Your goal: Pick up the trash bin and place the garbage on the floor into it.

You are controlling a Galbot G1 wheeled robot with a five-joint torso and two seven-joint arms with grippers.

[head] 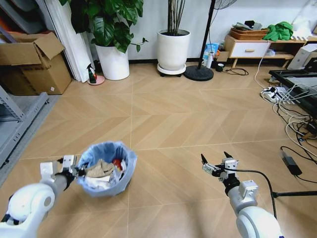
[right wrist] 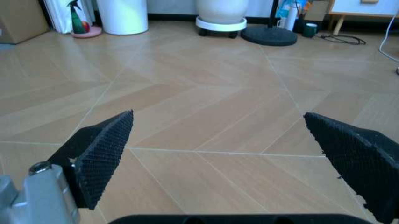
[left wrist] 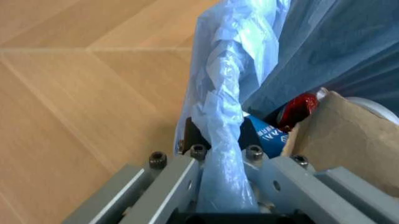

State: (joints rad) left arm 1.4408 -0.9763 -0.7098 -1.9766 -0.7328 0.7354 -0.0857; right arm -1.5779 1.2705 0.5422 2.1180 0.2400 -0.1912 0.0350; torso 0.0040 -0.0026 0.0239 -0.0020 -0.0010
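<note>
At our left, left tool (head: 74, 171) clamped on trash bin (head: 106, 168) rim, garbage (head: 101, 171) inside. Bag soft, slippery; we judge load light. Right tool (head: 214, 164) wide open, empty, above floor (head: 163, 119).

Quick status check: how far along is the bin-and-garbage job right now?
Mostly done, it seems. The trash bin already holds garbage: brown paper, a red wrapper, white scraps. In hand: the left gripper is clamped on the bin's blue-bagged rim. The right gripper is open and empty above bare floor, where no loose litter is visible. Nothing obvious is left here.
</note>
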